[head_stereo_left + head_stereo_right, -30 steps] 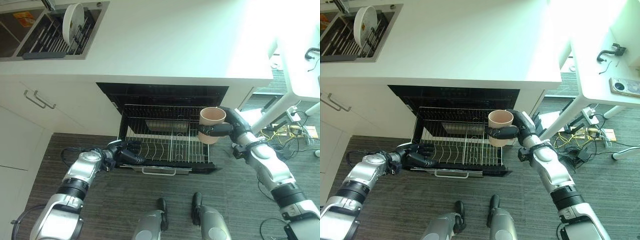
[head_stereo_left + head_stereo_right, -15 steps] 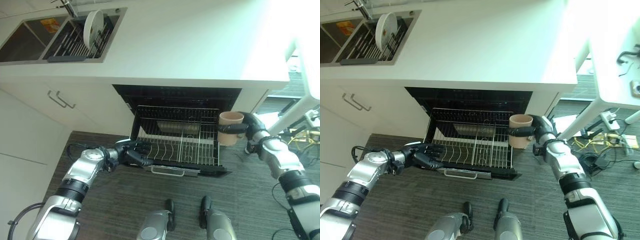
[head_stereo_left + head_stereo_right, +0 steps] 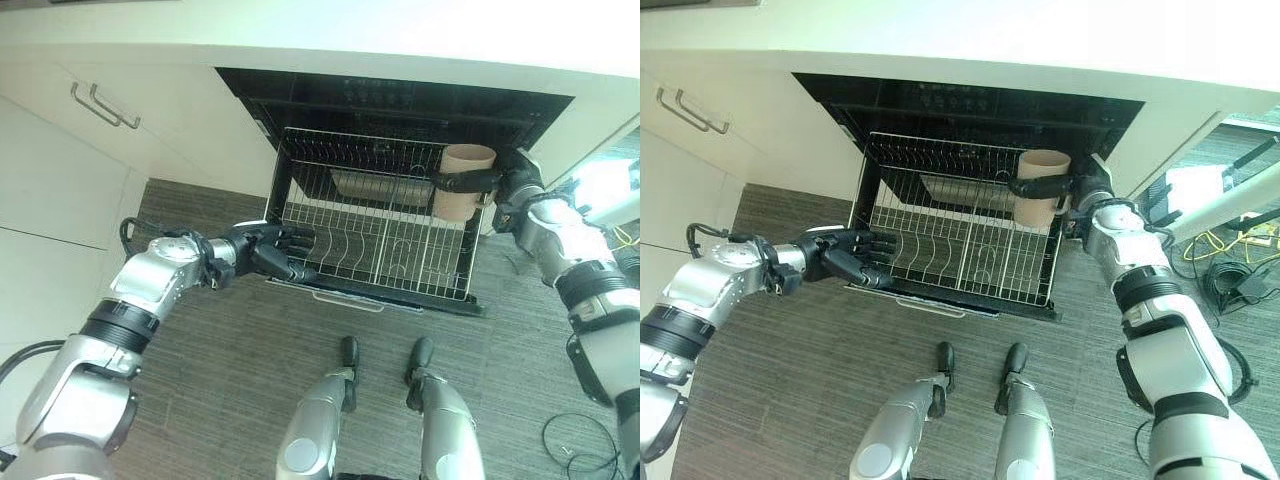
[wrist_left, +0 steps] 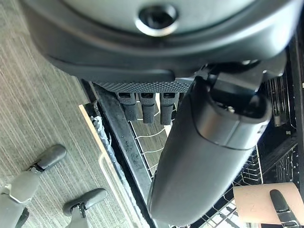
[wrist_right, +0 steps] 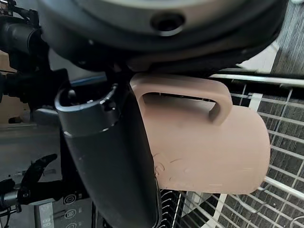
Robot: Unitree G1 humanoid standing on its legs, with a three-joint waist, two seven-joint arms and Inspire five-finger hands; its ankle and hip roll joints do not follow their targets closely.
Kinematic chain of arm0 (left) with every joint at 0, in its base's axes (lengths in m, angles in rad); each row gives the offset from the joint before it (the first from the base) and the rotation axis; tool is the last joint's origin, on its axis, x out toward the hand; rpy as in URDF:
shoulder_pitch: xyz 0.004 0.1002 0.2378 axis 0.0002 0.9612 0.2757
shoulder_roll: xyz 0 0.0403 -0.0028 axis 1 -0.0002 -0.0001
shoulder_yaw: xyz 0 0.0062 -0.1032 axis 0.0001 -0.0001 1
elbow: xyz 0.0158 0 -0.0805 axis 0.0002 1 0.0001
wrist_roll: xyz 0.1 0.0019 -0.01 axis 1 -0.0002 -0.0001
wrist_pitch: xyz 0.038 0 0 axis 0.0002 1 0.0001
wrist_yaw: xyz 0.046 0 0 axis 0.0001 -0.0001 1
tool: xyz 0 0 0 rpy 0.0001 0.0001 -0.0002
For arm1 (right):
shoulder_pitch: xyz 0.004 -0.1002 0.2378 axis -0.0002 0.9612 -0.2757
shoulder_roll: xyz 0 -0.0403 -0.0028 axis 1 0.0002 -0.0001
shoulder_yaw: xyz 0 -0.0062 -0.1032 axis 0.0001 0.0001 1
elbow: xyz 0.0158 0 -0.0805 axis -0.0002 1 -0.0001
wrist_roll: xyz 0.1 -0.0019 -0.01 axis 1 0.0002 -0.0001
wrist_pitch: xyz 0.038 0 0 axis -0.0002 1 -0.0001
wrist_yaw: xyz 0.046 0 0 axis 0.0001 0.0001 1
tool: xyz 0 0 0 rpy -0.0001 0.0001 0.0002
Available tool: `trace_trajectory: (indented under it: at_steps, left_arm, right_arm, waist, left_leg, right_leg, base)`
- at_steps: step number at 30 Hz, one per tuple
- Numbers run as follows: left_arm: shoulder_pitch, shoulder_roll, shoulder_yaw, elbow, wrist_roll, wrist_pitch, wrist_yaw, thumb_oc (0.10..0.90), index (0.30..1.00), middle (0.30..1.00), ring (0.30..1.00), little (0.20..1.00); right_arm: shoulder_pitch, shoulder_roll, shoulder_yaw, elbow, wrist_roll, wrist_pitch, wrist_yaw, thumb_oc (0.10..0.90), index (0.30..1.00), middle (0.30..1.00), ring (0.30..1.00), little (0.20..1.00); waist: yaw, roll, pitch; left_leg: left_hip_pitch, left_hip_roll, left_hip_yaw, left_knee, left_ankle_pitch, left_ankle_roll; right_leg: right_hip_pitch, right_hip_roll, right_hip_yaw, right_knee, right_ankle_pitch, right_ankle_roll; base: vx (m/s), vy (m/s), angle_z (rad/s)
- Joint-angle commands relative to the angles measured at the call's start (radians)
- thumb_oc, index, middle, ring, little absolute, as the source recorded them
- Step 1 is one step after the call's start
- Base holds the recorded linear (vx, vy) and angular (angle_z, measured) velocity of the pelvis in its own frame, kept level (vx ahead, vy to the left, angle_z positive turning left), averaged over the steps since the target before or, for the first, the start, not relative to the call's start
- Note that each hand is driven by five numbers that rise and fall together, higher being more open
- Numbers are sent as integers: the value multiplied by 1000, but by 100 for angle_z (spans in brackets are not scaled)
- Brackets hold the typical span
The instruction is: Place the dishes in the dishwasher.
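Below the white counter (image 3: 330, 40), at 12 o'clock, the dishwasher (image 3: 400, 100) stands open with its wire rack (image 3: 960, 245) drawn out over the grey floor (image 3: 220, 370). At the rack's 3 o'clock corner, the right hand (image 3: 1080, 187) is clamped on a tan mug (image 3: 1042, 186), held upright above the wires, thumb across its side. At 9 o'clock, the left hand (image 3: 270, 250) rests against the rack's front edge, fingers spread and relaxed. Cabinet handles (image 3: 100, 105) show at 10 o'clock.
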Motion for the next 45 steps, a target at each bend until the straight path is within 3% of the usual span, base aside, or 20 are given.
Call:
trace_trajectory:
  at_steps: [1,13,23,26,27,28,29,31,34,45]
  left_arm:
    - [106,61,-50,-32,-33,39,6,800,900,900,900,900]
    - [58,46,-57,-51,-83,23,60,800,900,900,900,900]
    - [65,68,-40,-63,-96,19,57,800,900,900,900,900]
    - [64,72,-38,-67,-97,17,56,800,900,900,900,900]
    - [63,72,-38,-69,-98,19,56,800,900,900,900,900]
    - [62,73,-37,-72,-98,22,55,800,900,900,900,900]
    - [60,75,-37,-75,-100,25,55,800,900,900,900,900]
    - [60,76,-36,-77,-97,27,53,800,900,900,900,900]
    - [77,89,-29,-91,-118,20,51,800,900,900,900,900]
    - [169,115,28,-153,-145,-5,85,800,900,900,900,900]
  right_arm:
    - [-163,-45,7,-10,57,-90,-11,400,300,300,300,300]
    - [-157,-16,-13,86,16,-64,-28,400,300,300,300,300]
    - [-163,-30,19,136,-66,40,-44,400,300,300,300,300]
    - [-169,-31,24,151,-32,81,-28,400,300,300,300,300]
    - [-171,-28,25,155,-29,89,-23,430,345,345,345,345]
    - [-170,-25,24,159,-34,100,-25,580,571,571,571,571]
    - [-172,-24,26,163,-36,117,-25,800,900,900,900,900]
    - [-173,-27,32,173,-59,133,-29,800,900,900,900,900]
    - [-189,-39,44,157,-120,102,-91,800,900,900,900,900]
    - [-172,-114,34,-60,-108,26,-180,800,900,900,900,900]
  waist:
    - [23,9,-3]
    - [34,17,-3]
    - [46,16,-3]
    - [51,13,-3]
    - [52,14,-3]
    - [54,14,-3]
    - [55,14,-3]
    - [58,12,-3]
    - [60,14,-3]
    - [46,3,-3]
  left_leg:
    - [-38,28,-5,69,-104,-55]
    - [-70,27,0,69,-113,-57]
    - [-77,29,4,69,-112,-60]
    - [-78,31,4,69,-112,-61]
    - [-79,30,4,69,-112,-62]
    - [-79,30,3,69,-111,-63]
    - [-78,30,2,69,-111,-63]
    - [-79,31,2,69,-110,-64]
    - [-71,32,4,69,-110,-65]
    - [-46,37,13,69,-117,-66]
  right_leg:
    - [-2,-39,74,13,-92,135]
    - [-29,-40,70,13,-102,135]
    - [-30,-41,63,13,-103,137]
    - [-29,-41,60,13,-104,138]
    - [-28,-41,60,13,-105,138]
    - [-27,-42,59,13,-106,139]
    - [-26,-42,58,13,-105,139]
    - [-24,-42,53,13,-105,138]
    - [-13,-41,50,13,-109,137]
    - [12,-38,49,13,-114,136]
  base:
    - [0,0,0]
    - [-15,3,0]
    - [-43,4,0]
    - [-53,-13,0]
    - [-42,-3,0]
    - [-36,-2,-1]
    - [-47,-8,0]
    - [-51,-13,0]
    - [-52,15,3]
    - [-4,3,0]
